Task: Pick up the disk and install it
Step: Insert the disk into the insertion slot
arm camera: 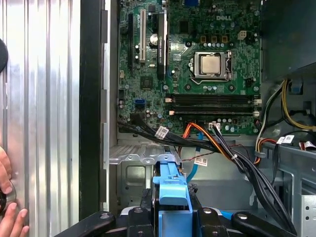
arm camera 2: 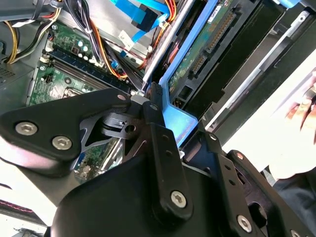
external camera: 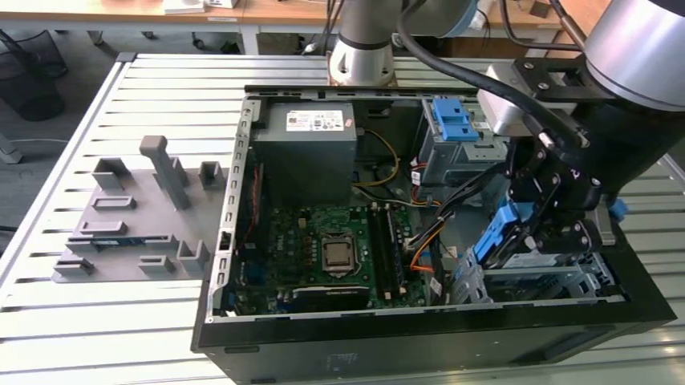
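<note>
The disk (external camera: 493, 235) hangs tilted on edge over the metal drive cage (external camera: 557, 282) at the exterior view's front right of the open computer case (external camera: 230, 241). My gripper (external camera: 522, 241) is shut on the disk's blue bracket. In the second wrist view one fingertip (arm camera 2: 155, 98) presses against the blue bracket, and the disk (arm camera 2: 207, 47) shows its circuit side and connector. In the first wrist view the blue bracket (arm camera: 170, 190) sits clamped in my gripper (arm camera: 170, 212), above the cage floor (arm camera: 133, 185).
A green motherboard (external camera: 326, 245) fills the case floor, with a grey power-supply box (external camera: 310, 132) behind it and a light-blue latch (external camera: 454, 120) at the back right. Orange and black cables (arm camera: 217, 143) run beside the cage. A grey fixture (external camera: 134, 216) lies on the slatted table. A person's hand (arm camera: 7, 217) rests near the case.
</note>
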### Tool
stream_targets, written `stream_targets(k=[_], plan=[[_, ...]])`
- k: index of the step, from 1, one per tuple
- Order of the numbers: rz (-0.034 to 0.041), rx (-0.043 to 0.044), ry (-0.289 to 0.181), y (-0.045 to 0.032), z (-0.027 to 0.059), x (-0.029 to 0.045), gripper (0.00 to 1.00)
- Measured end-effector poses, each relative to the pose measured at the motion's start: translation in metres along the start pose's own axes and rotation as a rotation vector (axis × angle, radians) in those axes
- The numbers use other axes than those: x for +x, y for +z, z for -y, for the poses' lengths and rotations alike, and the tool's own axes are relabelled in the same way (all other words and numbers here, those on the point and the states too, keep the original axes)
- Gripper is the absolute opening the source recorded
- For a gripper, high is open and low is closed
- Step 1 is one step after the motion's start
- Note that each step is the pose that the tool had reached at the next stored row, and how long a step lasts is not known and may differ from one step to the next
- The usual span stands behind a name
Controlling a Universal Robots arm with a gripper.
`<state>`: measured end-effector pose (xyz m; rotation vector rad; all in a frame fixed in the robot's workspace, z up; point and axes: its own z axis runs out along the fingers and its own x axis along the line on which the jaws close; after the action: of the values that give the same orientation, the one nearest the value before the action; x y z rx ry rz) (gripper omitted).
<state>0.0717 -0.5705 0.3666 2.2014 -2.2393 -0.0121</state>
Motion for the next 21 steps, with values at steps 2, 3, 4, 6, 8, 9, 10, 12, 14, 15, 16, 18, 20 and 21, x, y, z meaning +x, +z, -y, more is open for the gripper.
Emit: stream_targets(k=[2, 3, 4, 6, 8, 9, 10, 12, 14, 15, 16, 18, 20, 21], plan=[[0.0, 0.0, 0.0, 0.0013, 0.0, 0.0, 0.36], [-0.0002, 0.0, 0.0, 0.0016, 0.0, 0.0, 0.36], [-0.0002, 0.0001, 0.0, 0.002, 0.0, 0.0, 0.36], [-0.0001, 0.0001, 0.0, 0.0079, 0.0001, 0.0001, 0.36], [0.0, 0.0001, 0.0, 0.0107, 0.0001, 0.0001, 0.36], [0.0, 0.0, 0.0, 0.012, 0.0001, 0.0001, 0.36], [0.0, 0.0001, 0.0, 0.0132, 0.0001, 0.0001, 0.36], [-0.0001, 0.0001, 0.0, 0.0156, 0.0001, 0.0001, 0.36], [0.0001, 0.0001, 0.0, 0.0177, 0.0001, 0.0001, 0.36], [0.0004, 0.0001, 0.0, 0.0181, 0.0001, 0.0001, 0.36], [0.0005, 0.0001, 0.0, 0.0182, 0.0001, 0.0001, 0.36], [0.0006, 0.0002, 0.0, 0.0182, 0.0001, 0.0001, 0.36], [0.0009, 0.0001, 0.0, 0.0184, 0.0001, 0.0001, 0.38], [0.0008, 0.0, 0.0, 0.0184, 0.0001, 0.0001, 0.44]])
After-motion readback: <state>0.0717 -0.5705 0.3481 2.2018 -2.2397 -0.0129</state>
